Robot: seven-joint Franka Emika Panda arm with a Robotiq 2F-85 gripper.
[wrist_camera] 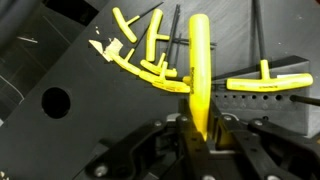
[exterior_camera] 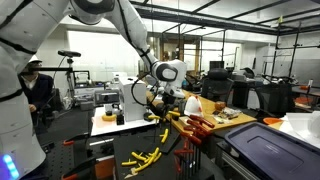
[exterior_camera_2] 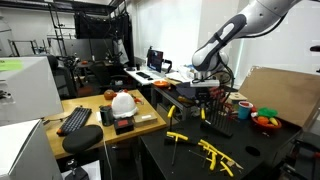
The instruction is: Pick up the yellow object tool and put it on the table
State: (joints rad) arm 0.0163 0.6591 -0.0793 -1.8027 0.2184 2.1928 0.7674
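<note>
**A:** Status of the gripper (wrist_camera: 200, 138), please?

**B:** Its two fingers are pinched on one end of the yellow tool (wrist_camera: 200, 70). In the wrist view the long yellow handle runs straight out from between them.

**A:** Where is that tool relative to the black table (exterior_camera_2: 262, 150)?

**B:** Over it, held by the gripper, which hangs well above the tabletop in both exterior views.

**A:** What lies on the table?

**B:** A loose pile of yellow T-handle keys (wrist_camera: 142, 58), crossed over one another, rests on the table beneath the held tool. The pile also shows in an exterior view, lying flat on the table. One more T-handle key (wrist_camera: 265, 83) lies alone on the black rack with holes, apart from the pile, on the far side of the held handle.

**A:** Does the held tool's free end touch the table or the pile?

**B:** I cannot tell. In the wrist view the handle overlaps the pile's edge, and the exterior views are too small to settle it.
</note>
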